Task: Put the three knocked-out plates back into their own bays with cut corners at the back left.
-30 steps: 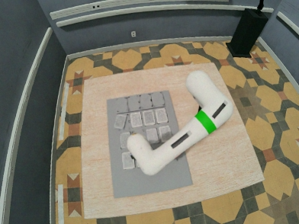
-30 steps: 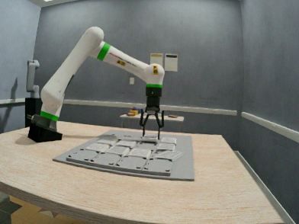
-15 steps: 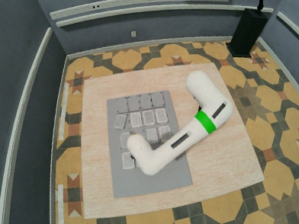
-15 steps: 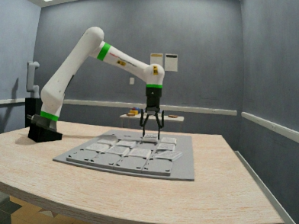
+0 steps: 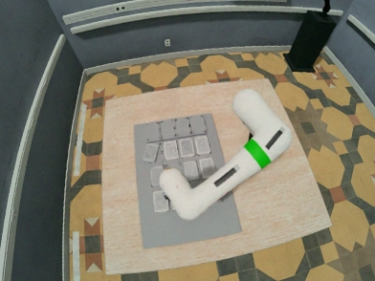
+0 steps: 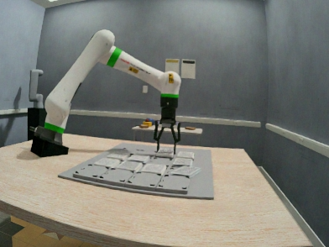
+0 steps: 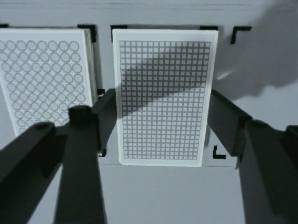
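Grey-blue walls (image 5: pixel 129 48) (image 6: pixel 218 63); pale wooden worktop (image 5: pixel 124 239) (image 6: pixel 235 210); grey deck (image 5: pixel 191 234) (image 6: pixel 206 185) (image 7: pixel 165 195). End effector (image 6: pixel 167 150) (image 7: pixel 161 103): partly open, fingers gripping opposite sides of one 384-well plate (image 6: pixel 164 154) (image 7: pixel 162 115), above a deck bay beside a 96-well plate (image 7: pixel 45 70); seating indeterminable.

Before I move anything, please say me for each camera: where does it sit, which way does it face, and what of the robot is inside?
Top: high above the table, facing steeply down; arm visible, hand hidden beneath it.
Exterior: beside the table, facing across the deck to the wall; arm and hand visible.
Wrist: at the arm's end, facing down; only the hand's fingers visible, around a square-well plate.
Shared: exterior and wrist both show hand, plate and deck.
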{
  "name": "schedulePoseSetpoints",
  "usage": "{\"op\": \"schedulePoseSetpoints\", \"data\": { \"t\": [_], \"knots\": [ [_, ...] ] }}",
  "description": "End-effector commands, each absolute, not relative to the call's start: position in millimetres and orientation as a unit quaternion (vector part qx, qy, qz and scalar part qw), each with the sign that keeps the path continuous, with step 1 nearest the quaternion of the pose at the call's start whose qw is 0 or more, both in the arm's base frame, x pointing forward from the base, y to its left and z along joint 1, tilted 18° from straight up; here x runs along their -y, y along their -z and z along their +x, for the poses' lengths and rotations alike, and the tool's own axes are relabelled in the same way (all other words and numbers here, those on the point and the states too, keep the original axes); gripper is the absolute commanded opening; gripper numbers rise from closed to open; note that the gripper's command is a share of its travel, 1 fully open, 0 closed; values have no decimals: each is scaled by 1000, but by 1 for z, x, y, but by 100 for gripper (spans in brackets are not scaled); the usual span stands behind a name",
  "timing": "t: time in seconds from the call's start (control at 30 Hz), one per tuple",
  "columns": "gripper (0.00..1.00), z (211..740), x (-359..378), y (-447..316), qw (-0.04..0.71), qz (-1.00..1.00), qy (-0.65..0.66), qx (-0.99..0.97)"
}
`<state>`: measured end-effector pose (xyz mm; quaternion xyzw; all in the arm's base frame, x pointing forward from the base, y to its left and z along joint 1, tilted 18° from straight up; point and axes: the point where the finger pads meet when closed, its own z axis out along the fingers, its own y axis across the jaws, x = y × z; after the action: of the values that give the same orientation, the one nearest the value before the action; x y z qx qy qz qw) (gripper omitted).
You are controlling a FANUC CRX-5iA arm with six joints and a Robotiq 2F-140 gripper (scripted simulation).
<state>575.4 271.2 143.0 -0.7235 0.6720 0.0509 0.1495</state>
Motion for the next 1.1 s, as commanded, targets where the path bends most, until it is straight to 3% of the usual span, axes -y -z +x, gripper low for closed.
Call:
{"op": "schedulePoseSetpoints", "data": {
  "t": [0.0,1.07],
  "knots": [
    [10,576,-271,-143,151,-723,-50,-672],
    [10,577,-272,-141,151,-723,-50,-672]
  ]
}}
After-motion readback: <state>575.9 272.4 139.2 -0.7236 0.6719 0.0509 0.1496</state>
